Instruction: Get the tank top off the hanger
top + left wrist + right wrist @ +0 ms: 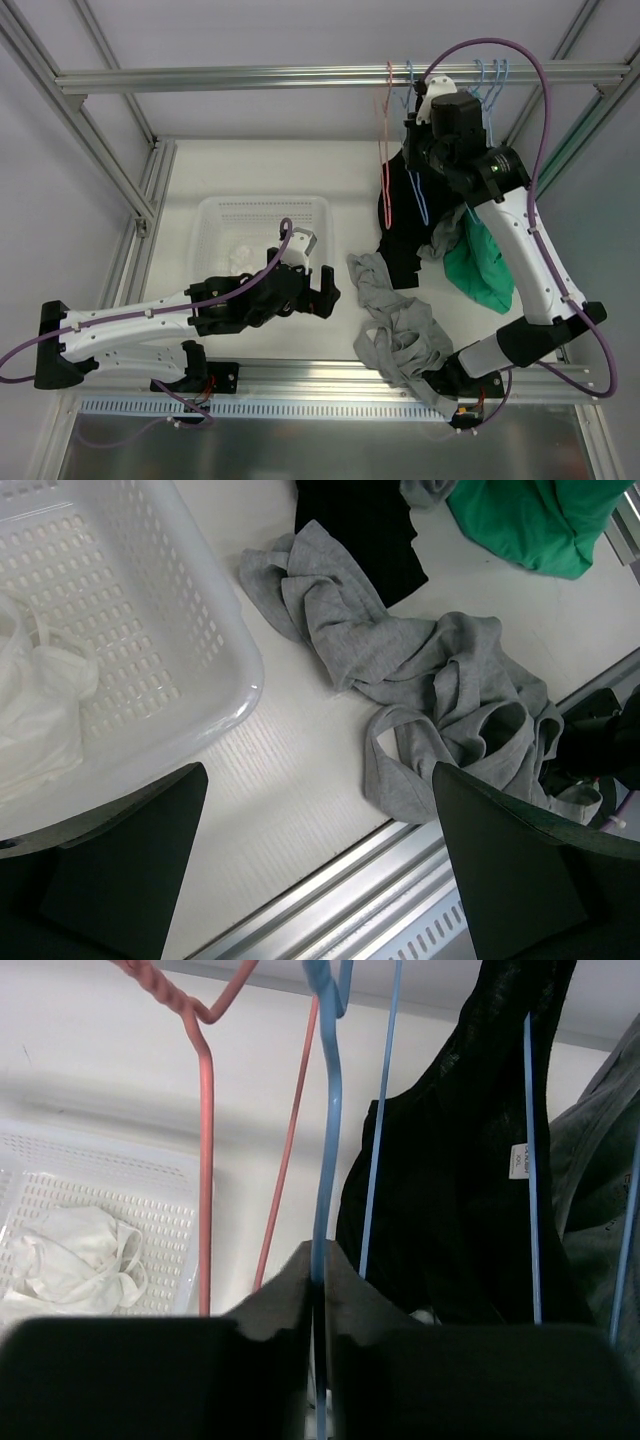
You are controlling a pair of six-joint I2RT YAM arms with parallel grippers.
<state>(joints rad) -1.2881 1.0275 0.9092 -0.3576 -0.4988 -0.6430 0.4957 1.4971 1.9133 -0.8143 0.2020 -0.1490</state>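
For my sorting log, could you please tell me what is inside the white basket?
One crumpled white garment lies in the basket; its near part is covered by the left arm.

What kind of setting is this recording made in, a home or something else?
Probably a lab robot cell staged for laundry: an aluminium frame encloses the white table, with a blue hanger hooked on its rail and a plastic basket.
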